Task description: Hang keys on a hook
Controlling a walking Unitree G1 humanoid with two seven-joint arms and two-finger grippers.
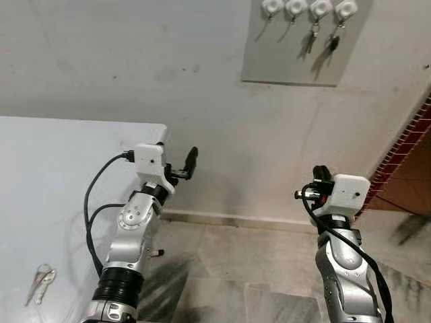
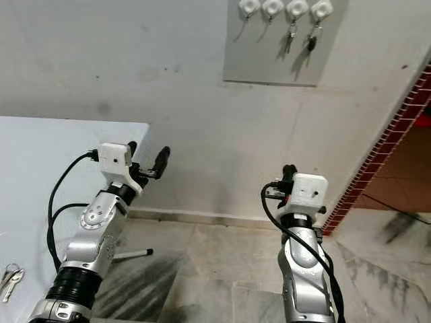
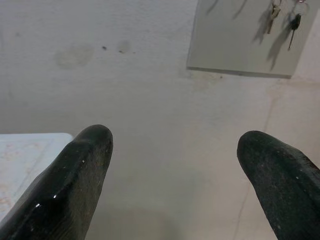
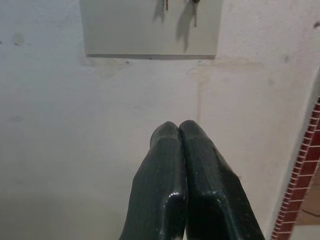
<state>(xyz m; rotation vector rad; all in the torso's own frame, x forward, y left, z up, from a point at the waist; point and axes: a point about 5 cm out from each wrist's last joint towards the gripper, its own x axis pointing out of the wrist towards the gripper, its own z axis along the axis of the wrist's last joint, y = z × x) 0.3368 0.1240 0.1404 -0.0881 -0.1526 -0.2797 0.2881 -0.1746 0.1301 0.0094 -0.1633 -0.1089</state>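
Observation:
A bunch of keys (image 1: 40, 282) lies on the white table (image 1: 60, 168) near its front, left of my left arm. High on the wall hangs a grey hook board (image 1: 296, 57) with a row of white hooks (image 1: 272, 7); the two right hooks carry hanging keys (image 1: 312, 39), the two left ones look bare. My left gripper (image 1: 178, 159) is raised beside the table's corner, open and holding nothing, pointing at the wall below the board (image 3: 245, 45). My right gripper (image 1: 320, 174) is raised further right, shut with nothing between its fingers (image 4: 167, 150).
The plain wall (image 1: 256, 148) stands close ahead. A red-tiled doorway edge (image 1: 404, 145) runs down on the right, with an orange floor beyond. Grey stone floor (image 1: 236, 269) lies between the arms. The table's corner (image 1: 163, 128) is next to my left gripper.

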